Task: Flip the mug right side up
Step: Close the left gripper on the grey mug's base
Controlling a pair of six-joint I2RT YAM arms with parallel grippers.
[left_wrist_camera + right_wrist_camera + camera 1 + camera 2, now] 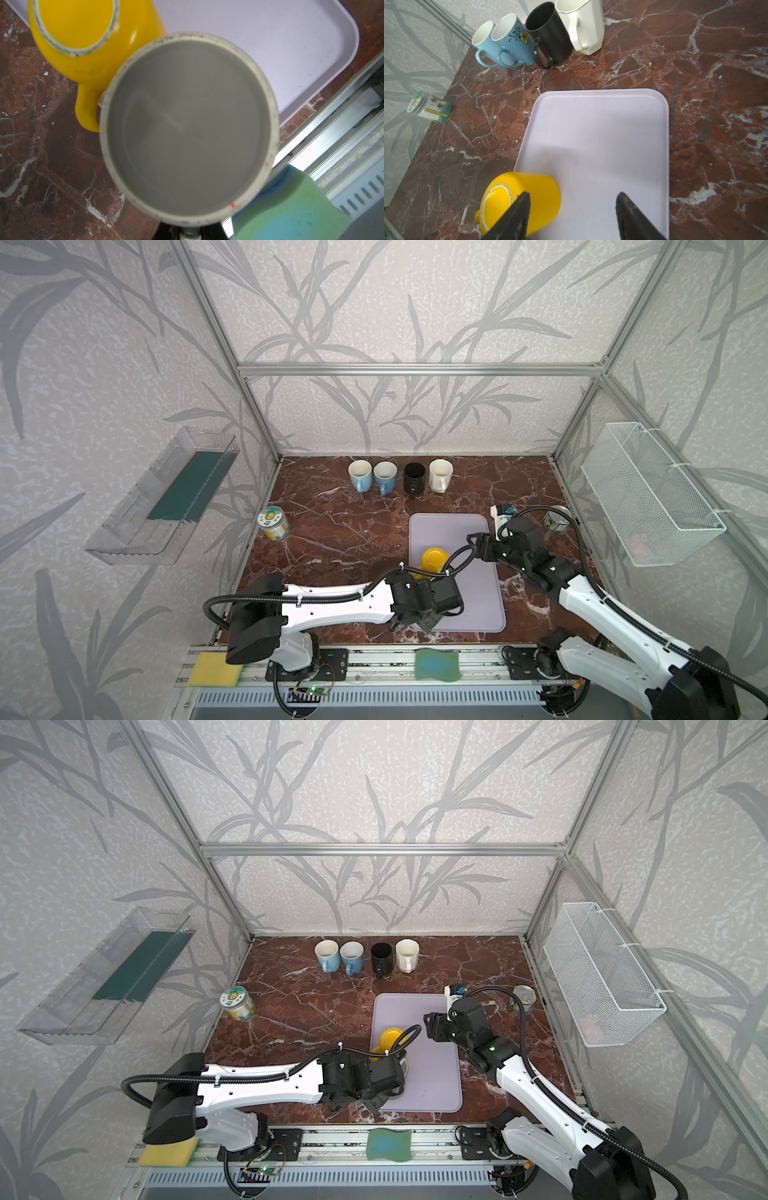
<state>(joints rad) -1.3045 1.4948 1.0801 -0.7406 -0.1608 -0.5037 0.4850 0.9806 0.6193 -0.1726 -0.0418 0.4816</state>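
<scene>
A grey mug (189, 128) fills the left wrist view with its pale-ringed base towards the camera. My left gripper (190, 231) is shut on it at the near side; its handle is hidden. In a top view only a sliver of the grey mug (404, 1067) shows under the left gripper (388, 1083), above the lilac tray (453, 531). A yellow mug (434, 559) stands base up at the tray's left edge, close beside the grey one. My right gripper (572, 194) hangs open over the tray, just right of the yellow mug (537, 193) and apart from it.
Several upright mugs (399, 477) line the back wall. A jar (274, 524) stands at the left edge, a tin can (557, 520) and a small white device (498, 512) at the right. Sponges, yellow (214, 670) and green-blue (437, 664), lie on the front rail.
</scene>
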